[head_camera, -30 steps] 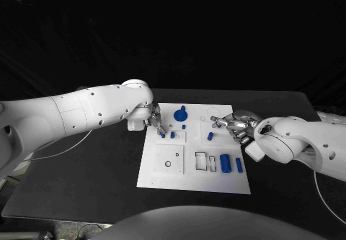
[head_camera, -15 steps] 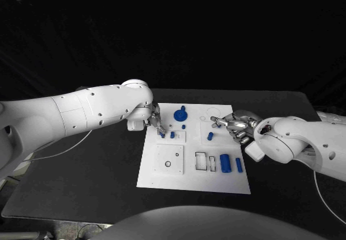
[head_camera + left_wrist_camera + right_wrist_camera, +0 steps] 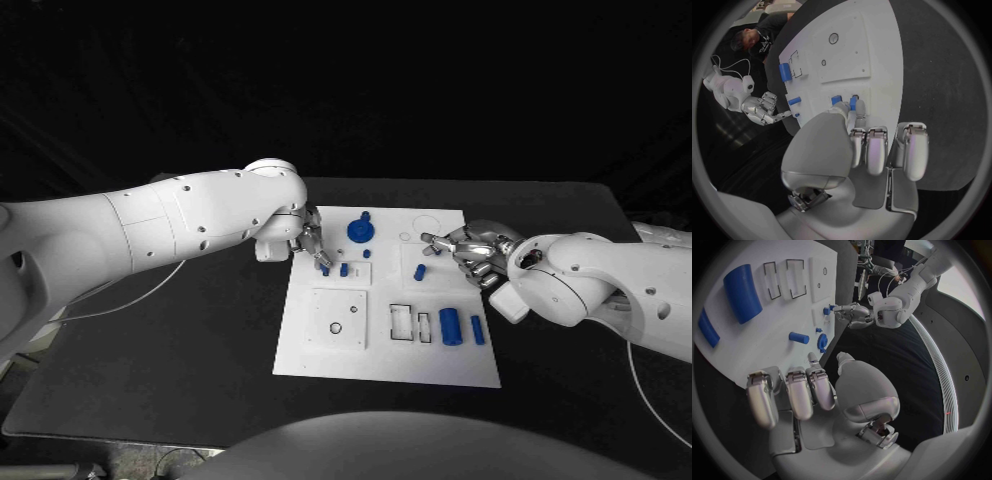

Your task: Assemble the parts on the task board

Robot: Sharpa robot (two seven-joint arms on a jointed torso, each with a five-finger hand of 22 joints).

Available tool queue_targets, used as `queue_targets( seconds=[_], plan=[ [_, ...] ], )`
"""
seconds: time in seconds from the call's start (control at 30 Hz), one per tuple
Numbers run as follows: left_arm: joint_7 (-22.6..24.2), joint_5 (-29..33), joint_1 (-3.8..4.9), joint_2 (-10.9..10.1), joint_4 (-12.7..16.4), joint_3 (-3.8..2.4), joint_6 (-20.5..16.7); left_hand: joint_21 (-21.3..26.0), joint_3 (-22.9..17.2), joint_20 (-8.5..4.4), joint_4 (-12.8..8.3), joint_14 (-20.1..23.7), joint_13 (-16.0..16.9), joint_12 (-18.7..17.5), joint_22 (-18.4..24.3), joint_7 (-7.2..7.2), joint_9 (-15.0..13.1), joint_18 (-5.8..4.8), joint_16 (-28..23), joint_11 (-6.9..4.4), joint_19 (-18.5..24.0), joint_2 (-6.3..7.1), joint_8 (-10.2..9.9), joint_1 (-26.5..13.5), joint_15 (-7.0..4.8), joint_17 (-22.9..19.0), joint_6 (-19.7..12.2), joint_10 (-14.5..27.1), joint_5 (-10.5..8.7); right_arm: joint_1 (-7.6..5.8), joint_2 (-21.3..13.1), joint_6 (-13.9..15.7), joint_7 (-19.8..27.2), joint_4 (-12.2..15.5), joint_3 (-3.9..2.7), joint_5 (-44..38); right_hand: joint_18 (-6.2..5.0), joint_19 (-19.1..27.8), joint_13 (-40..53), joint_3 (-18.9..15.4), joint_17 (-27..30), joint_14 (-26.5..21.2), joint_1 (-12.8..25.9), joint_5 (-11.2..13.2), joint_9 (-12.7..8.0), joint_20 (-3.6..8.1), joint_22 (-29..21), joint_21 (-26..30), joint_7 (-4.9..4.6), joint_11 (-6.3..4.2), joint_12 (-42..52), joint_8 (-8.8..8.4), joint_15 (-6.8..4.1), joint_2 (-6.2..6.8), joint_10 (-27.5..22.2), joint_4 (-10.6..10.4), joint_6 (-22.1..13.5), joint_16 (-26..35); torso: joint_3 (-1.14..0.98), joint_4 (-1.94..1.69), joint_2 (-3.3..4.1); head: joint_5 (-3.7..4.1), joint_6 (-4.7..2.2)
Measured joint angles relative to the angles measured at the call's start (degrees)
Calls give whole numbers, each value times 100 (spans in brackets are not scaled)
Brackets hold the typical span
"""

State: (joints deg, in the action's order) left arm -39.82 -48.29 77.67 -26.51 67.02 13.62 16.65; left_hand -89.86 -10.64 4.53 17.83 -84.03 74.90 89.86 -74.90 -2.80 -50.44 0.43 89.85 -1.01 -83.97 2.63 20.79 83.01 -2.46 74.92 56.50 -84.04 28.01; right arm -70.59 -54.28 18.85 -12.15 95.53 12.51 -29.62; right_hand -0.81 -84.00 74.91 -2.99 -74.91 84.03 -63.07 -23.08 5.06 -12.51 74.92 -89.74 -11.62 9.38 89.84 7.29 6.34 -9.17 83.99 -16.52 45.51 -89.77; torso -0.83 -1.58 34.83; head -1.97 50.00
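White board (image 3: pixel 325 355), flat, with small blue parts (image 3: pixel 450 326). Left hand (image 3: pixel 312 248) pinches a blue peg (image 3: pixel 326 269); right hand (image 3: pixel 473 252) curled, holding nothing.

L hand (image 3: pixel 310 243) fingers hide whether they grip blue part (image 3: pixel 326 268).

Head camera looks obliquely down from above the near edge of the black table (image 3: pixel 188 340), task board (image 3: pixel 389 355) mid-frame. Each wrist camera (fisheye) sits close behind its own hand, facing the board obliquely. All three views share the board.
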Motion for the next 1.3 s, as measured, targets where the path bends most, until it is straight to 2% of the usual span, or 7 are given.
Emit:
queue_targets(
  seconds=[1.3],
  plan=[
    [-13, 3, -16, 71, -111, -1, 97, 0, -56, 0, 56, 0, 3, 0, 0, 13, -11, 0, 0, 0, 0, 12, 11, -12, 0, -1, -13, 0, -64, 0, 2, -4, -4, -7, 0, 0, 0, 0, 0, 0, 0, 0, 0, 0, 0, 0, 3, 0, 0, 0, 0, 0, 0, 0, 0, 0, 0, 0, 0, -3, -3, 15, 0]
  ],
)
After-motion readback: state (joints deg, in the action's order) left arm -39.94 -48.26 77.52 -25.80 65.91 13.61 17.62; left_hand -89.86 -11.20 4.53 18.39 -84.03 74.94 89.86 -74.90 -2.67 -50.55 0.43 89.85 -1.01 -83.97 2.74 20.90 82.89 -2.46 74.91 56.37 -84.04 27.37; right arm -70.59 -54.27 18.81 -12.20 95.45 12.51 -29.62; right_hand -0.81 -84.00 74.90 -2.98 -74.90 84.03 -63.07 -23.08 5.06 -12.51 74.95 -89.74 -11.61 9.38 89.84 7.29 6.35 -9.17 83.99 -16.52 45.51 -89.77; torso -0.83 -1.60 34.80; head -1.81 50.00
